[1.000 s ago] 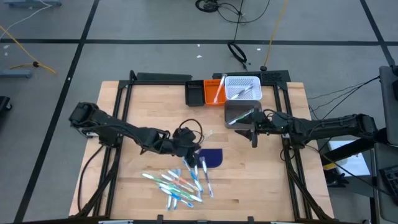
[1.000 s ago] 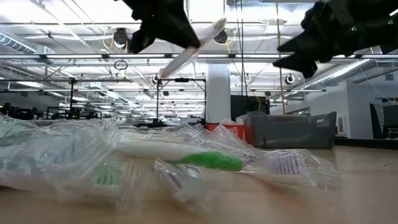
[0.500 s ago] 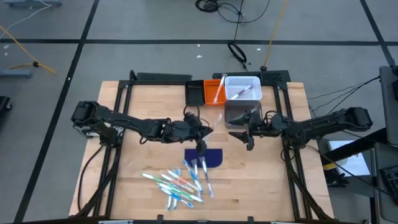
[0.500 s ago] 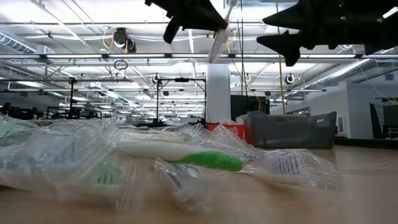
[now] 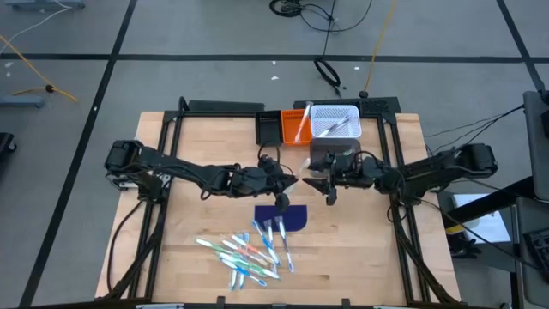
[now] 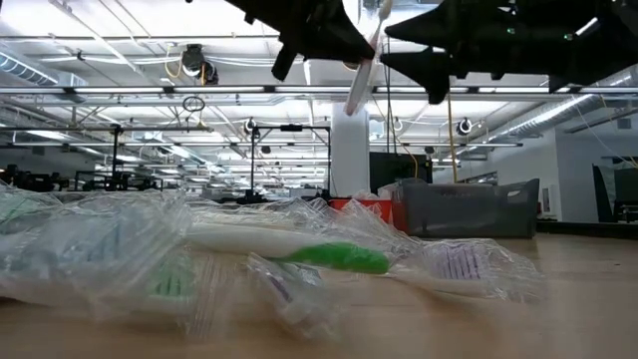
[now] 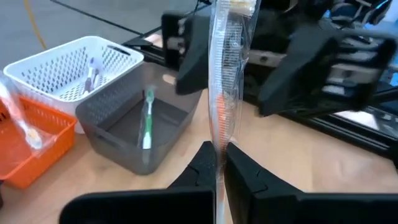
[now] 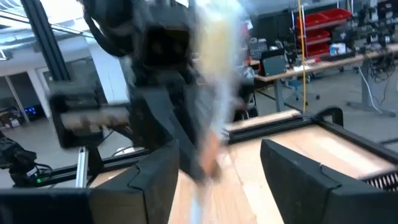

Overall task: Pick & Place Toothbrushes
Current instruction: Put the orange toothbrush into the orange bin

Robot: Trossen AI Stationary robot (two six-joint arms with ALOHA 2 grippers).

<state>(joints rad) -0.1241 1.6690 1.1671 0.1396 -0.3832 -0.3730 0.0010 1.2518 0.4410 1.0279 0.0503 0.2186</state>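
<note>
My left gripper (image 5: 290, 182) is shut on one toothbrush (image 7: 222, 93) in a clear wrapper, white with an orange-pink patch, held high over the middle of the table. In the low view the toothbrush (image 6: 361, 70) stands nearly upright. My right gripper (image 5: 318, 184) faces it from the right, open, its fingers (image 8: 155, 180) on either side of the blurred toothbrush (image 8: 211, 118) without plainly touching it. Several more wrapped toothbrushes (image 5: 249, 253) lie in a pile near the front edge, beside a dark blue mat (image 5: 293, 217). My left gripper pinches the wrapped toothbrush between its two fingertips, partway along the shaft (image 7: 218, 158). The fingers come level from the table's left and lie across it. The toothbrush is lifted clear, nearly upright and slightly tilted, most of its length past the fingers.
Four bins stand at the far edge: a black one, an orange one (image 5: 287, 127), a white basket (image 5: 334, 120) and a grey bin (image 5: 328, 154) holding a green toothbrush (image 7: 148, 121). Wrapped toothbrushes (image 6: 289, 249) fill the low view's foreground. Bare wood lies on the table's left and right.
My left gripper has risen from above the pile and moved toward the far right, up to the right gripper; the toothbrush in it has tipped from slanting to nearly upright. My right gripper has moved left toward it, so its open fingers now flank the toothbrush.
</note>
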